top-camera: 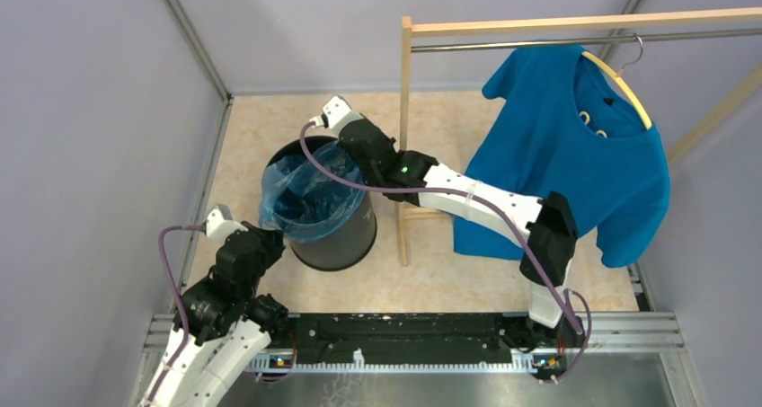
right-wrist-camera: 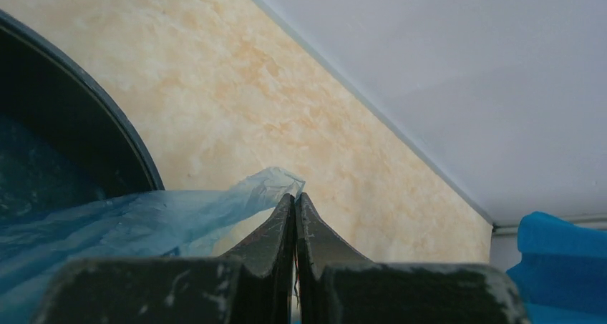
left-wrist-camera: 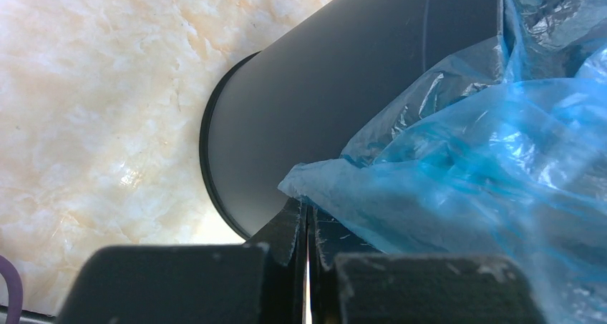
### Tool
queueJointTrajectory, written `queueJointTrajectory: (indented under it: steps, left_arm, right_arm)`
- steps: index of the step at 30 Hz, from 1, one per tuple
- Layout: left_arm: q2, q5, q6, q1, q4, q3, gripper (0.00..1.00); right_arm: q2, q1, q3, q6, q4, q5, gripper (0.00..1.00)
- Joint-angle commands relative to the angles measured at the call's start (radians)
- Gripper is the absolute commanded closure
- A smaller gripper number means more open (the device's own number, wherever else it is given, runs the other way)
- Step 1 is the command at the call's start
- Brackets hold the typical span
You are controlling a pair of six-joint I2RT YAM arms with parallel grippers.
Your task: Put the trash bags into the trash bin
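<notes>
My left pincer (left-wrist-camera: 308, 220) is clamped on the near hem of the light-blue trash bag (top-camera: 305, 196), and my right pincer (right-wrist-camera: 295, 206) on the far hem. The bag is draped inside the black trash bin (top-camera: 346, 241). It looks featherlight, crinkly and slippery, so I'd grip bunched edge and pull gently.

Lab test booth: grey panel walls (top-camera: 90, 110), aluminium frame posts (top-camera: 191, 39)

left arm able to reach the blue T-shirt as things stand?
Probably not: its fingers are shut on the trash bag, and the trash bin, right arm and rack post lie between it and the T-shirt.
</notes>
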Motion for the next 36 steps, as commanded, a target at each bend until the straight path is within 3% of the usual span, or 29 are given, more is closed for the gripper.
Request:
queueJointTrajectory:
  steps: [1,15,20,26,28,33,36]
  left_arm:
    - [0.000,-0.027,-0.014,-0.011,-0.007,0.015,1.00]
    - [-0.006,-0.038,-0.011,-0.012,-0.003,0.013,1.00]
    - [0.003,-0.037,-0.007,-0.012,0.002,0.012,1.00]
    - [0.005,-0.029,-0.006,-0.011,-0.008,0.023,0.99]
    - [0.003,-0.024,-0.017,-0.012,-0.032,0.036,0.88]
    - [-0.023,-0.003,-0.042,-0.012,-0.094,0.077,0.65]
    - [-0.032,0.014,-0.026,-0.011,-0.134,0.126,0.47]
  right_arm:
    - [0.022,-0.001,-0.029,0.013,0.035,0.088,1.00]
    - [-0.126,0.115,-0.083,-0.005,-0.062,-0.016,0.97]
    - [-0.182,0.074,-0.245,-0.005,0.084,-0.009,0.95]
    - [-0.143,0.013,-0.255,-0.028,0.162,-0.010,0.97]
    - [-0.128,0.016,-0.216,-0.009,0.110,-0.037,0.95]
    - [-0.173,0.075,-0.194,0.028,0.029,-0.045,0.69]
    - [-0.206,0.115,-0.170,0.103,-0.065,-0.099,0.57]
